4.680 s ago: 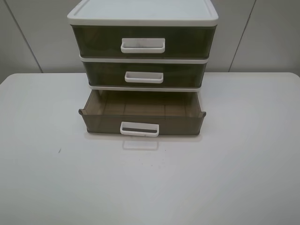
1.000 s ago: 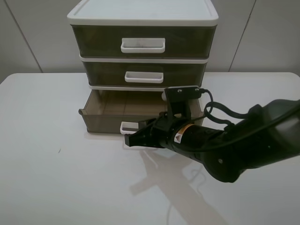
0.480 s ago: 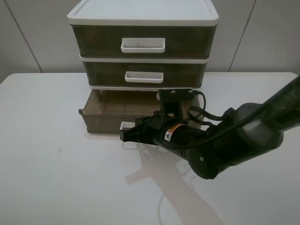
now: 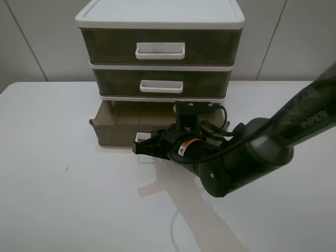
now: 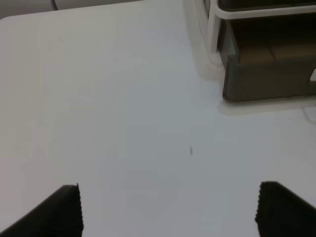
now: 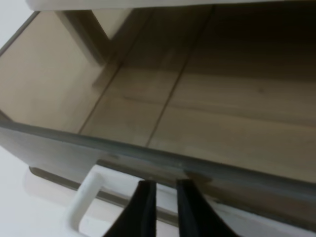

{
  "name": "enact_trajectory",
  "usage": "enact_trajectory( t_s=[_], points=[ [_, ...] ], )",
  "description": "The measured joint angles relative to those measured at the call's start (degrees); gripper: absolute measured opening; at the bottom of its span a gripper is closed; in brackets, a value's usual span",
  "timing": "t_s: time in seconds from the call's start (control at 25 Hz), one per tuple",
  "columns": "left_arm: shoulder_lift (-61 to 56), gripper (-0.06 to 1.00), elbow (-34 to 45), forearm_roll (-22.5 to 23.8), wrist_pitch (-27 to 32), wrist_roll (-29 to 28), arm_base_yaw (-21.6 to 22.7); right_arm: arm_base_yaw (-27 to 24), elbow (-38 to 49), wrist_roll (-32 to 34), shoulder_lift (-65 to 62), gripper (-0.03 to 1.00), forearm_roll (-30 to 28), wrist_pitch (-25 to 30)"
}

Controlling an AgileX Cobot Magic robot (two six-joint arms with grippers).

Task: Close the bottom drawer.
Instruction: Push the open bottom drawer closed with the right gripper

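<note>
The bottom drawer (image 4: pixel 115 134) is translucent smoky brown and stands part-way out of the white-framed cabinet; it looks empty. It also shows in the left wrist view (image 5: pixel 269 81) and the right wrist view (image 6: pixel 197 123). My right gripper (image 4: pixel 139 148) is shut, with its black fingertips (image 6: pixel 144 207) pressed against the drawer's front just below the rim. They sit next to the white loop handle (image 6: pixel 86 195), most of which the arm hides in the exterior view. My left gripper (image 5: pixel 169 200) is open and empty over bare table, well away from the drawer's corner.
The middle drawer (image 4: pixel 161 84) and the taller top drawer (image 4: pixel 160 47) are shut above. The cabinet stands at the back of a white table (image 4: pixel 52 199). The right arm and its cable lie across the table in front of the drawer, right of centre.
My right arm came in from the right and its shut fingertips reached the drawer front by the handle. The bottom drawer has slid slightly back into the cabinet.
</note>
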Motion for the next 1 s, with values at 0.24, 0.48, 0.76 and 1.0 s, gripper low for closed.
enact_trajectory(
  t_s=[0.24, 0.48, 0.76, 1.0],
  points=[
    [0.0, 0.72, 0.0, 0.0, 0.0, 0.0, 0.0, -0.5, -0.6, 0.0, 1.1, 0.02, 2.4, -2.7],
    [0.0, 0.72, 0.0, 0.0, 0.0, 0.0, 0.0, -1.5, -0.6, 0.0, 1.4, 0.02, 5.6, -6.2],
    [0.0, 0.72, 0.0, 0.0, 0.0, 0.0, 0.0, -1.9, -1.8, -0.1, 2.7, 0.02, 8.1, -7.9],
    [0.0, 0.72, 0.0, 0.0, 0.0, 0.0, 0.0, -1.9, -5.4, -0.1, 5.3, 0.02, 8.2, -7.4]
  ],
)
